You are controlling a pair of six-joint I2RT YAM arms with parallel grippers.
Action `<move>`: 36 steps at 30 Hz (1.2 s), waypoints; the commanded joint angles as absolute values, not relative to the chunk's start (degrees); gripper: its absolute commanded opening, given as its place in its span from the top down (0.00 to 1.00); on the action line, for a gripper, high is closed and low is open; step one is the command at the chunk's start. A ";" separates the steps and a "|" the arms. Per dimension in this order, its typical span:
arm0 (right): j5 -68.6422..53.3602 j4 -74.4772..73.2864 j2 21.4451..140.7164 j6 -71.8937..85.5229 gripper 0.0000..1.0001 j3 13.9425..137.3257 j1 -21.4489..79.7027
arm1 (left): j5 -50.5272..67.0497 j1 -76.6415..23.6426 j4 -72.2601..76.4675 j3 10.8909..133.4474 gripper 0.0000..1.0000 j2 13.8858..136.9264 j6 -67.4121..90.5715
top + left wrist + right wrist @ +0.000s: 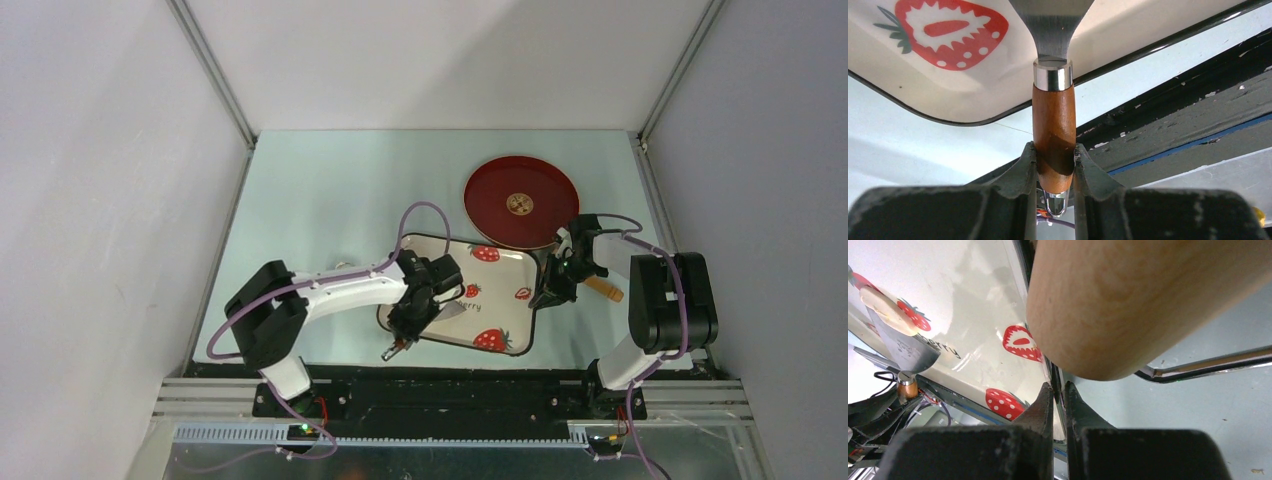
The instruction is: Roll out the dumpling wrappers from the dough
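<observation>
one pale green table [320,200], white walls [440,60], left pincer [1054,152] pinching spatula [1053,112], right pincer [1058,390] pressed together

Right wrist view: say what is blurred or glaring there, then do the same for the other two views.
Right wrist: the rolling pin looms close and soft, and glare streaks the tray. Left wrist: the spatula handle is sharp, the near gripper fingers dark and blurred. Top external: even light, soft shadows, all sharp.

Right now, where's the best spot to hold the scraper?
Its round wooden handle, taken from the near end: it sticks out past the tray rim, while the blade is thin and flat. The left gripper is clamped there.
</observation>
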State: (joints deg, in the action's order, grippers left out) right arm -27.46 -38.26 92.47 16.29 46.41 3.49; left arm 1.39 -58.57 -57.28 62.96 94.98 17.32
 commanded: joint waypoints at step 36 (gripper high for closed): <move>-24.32 -38.86 93.34 18.12 1.00 46.36 5.62 | 2.72 -56.07 -54.25 58.85 1.00 90.94 20.04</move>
